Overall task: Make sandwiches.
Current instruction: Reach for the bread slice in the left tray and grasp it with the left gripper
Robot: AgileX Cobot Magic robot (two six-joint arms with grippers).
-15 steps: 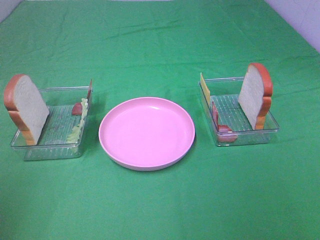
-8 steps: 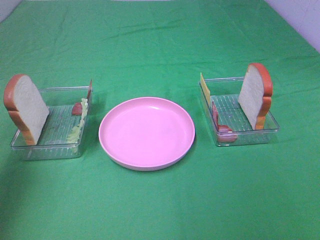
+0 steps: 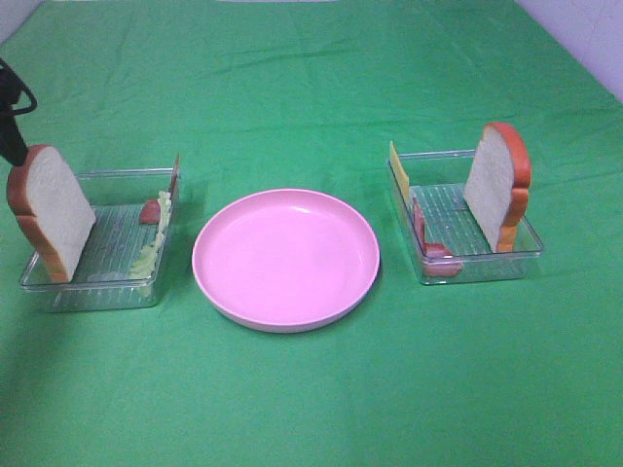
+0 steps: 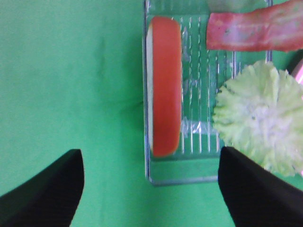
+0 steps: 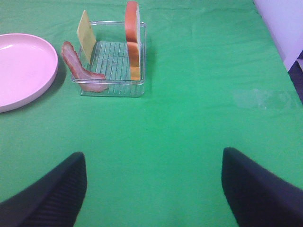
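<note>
Left of the pink plate (image 3: 285, 292), a bread slice (image 4: 163, 85) is stood in its tray (image 4: 180, 177). The left hand (image 4: 151, 194) is held wide open, empty, above it — the first pick, for which a descent astride the crust is judged needed. Right of the plate, another slice (image 3: 496, 185) is left standing — the right hand (image 5: 152, 189) is spread open, empty.

A round pink plate (image 3: 285, 259) is sitting at the middle of a green cloth (image 3: 311, 68), which is covering the whole tabletop and creasing faintly toward 12 o'clock. A clear plastic left tray (image 3: 97, 294) with a ribbed floor is lying at the plate's 9 o'clock, just beside the rim but apart from it. A matching right tray (image 3: 479, 269) is lying at the plate's 3 o'clock, likewise near and not touching. A pale wall (image 3: 589, 39) is showing beyond the cloth's edge at 1 o'clock.
</note>
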